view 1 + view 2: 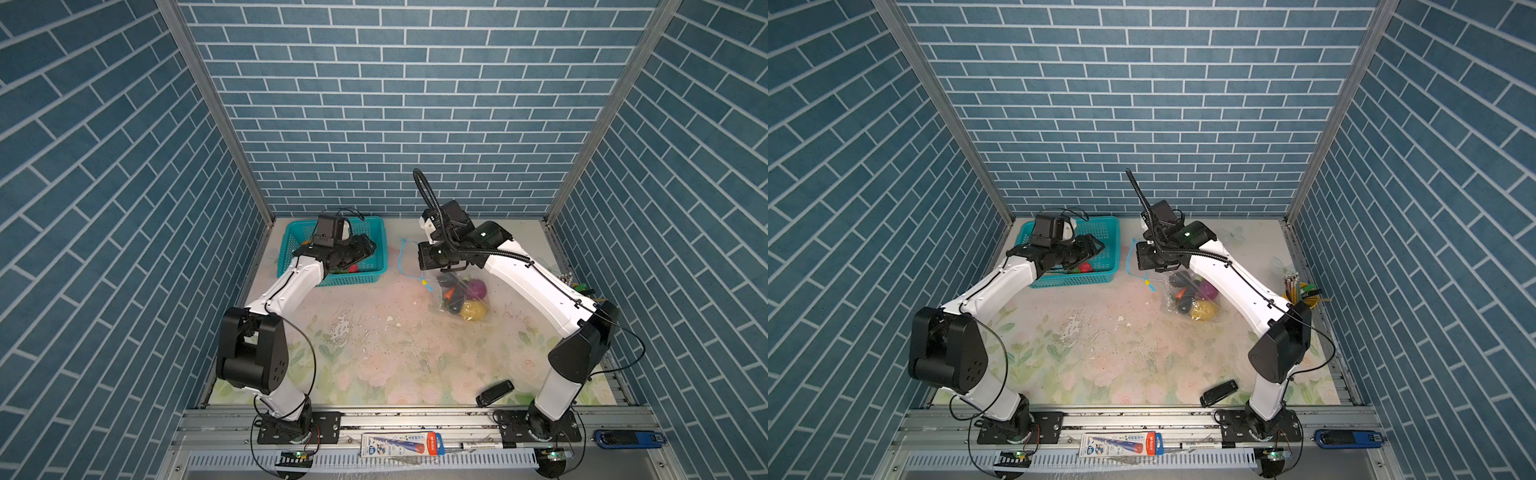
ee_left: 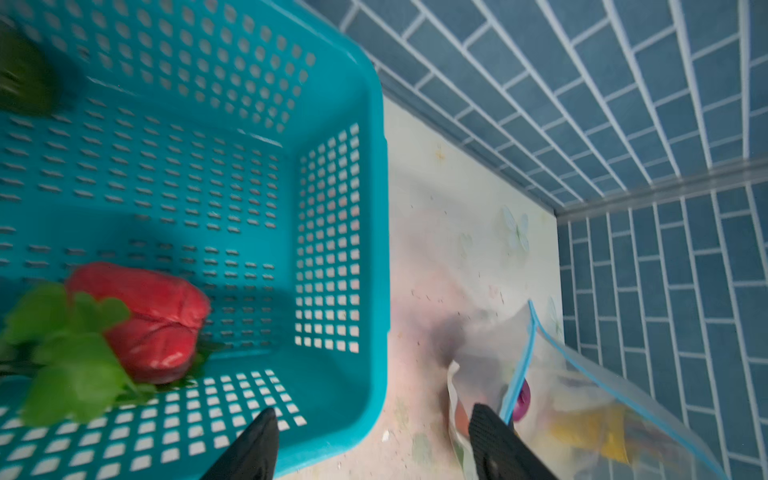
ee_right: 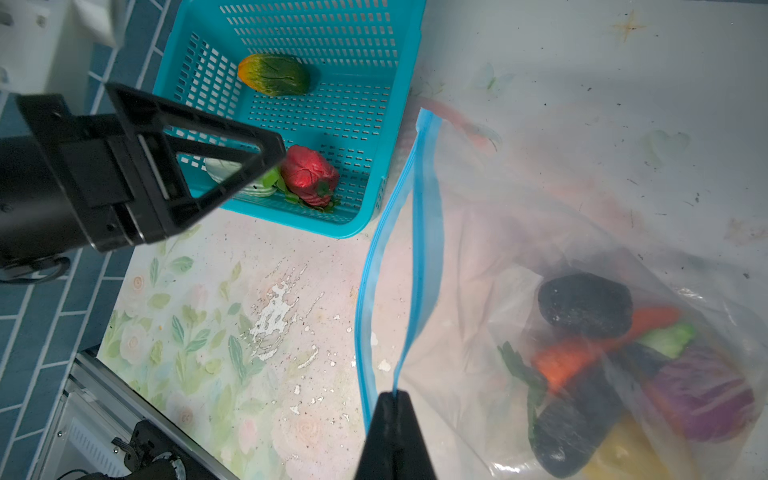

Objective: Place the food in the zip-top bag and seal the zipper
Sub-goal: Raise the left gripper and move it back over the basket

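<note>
The zip-top bag (image 3: 519, 232) lies right of centre on the table, mouth raised. My right gripper (image 3: 392, 395) is shut on its light blue zipper (image 3: 424, 208) strip, and the mouth gapes open. The zipper (image 1: 402, 259) and its yellow slider (image 1: 424, 283) show in a top view. Food inside the bag: a dark eggplant (image 3: 584, 305), a carrot (image 3: 582, 353), a purple onion (image 1: 476, 287) and a yellow fruit (image 1: 472, 309). My left gripper (image 2: 374, 415) hangs open and empty over the teal basket (image 1: 384, 249). A red pepper (image 2: 153, 320) and a green-orange vegetable (image 3: 274, 75) lie in that basket.
A small black device (image 1: 494, 392) lies near the table's front right. A holder of pencils (image 1: 1296, 291) stands at the right edge. On the front rail rest a printed package (image 1: 401, 444) and a blue tool (image 1: 627, 439). Blue brick walls close in three sides.
</note>
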You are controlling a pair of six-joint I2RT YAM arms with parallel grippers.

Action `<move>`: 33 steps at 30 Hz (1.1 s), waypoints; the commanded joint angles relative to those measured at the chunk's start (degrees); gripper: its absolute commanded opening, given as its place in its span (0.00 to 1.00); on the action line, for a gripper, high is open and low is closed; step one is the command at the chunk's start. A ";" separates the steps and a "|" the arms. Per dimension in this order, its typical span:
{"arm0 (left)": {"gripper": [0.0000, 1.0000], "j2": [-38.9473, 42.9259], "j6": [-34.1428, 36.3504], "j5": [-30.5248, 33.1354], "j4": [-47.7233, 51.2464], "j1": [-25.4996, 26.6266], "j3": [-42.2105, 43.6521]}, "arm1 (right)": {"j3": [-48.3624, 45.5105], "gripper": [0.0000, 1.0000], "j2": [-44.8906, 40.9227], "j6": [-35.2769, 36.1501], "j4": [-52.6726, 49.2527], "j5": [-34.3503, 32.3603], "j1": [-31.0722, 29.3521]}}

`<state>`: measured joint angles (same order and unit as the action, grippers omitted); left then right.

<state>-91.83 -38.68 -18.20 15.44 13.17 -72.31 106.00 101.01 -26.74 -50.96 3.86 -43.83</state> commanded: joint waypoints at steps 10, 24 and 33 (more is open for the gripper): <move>0.65 0.25 -16.08 27.48 -12.12 -0.90 3.20 | 1.03 0.00 0.90 -0.24 -0.37 0.54 -0.19; 0.60 -11.83 -36.81 23.36 -17.71 -9.95 0.49 | 2.53 0.00 2.60 0.79 -0.37 0.80 0.05; 0.62 -20.57 -40.56 22.56 -15.50 -12.63 -5.05 | 3.83 0.00 4.01 0.98 -0.71 3.22 0.94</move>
<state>-111.07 -77.03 4.43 -1.17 0.99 -75.33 106.37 104.25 -26.57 -50.98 5.96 -43.29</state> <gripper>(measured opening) 0.618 0.044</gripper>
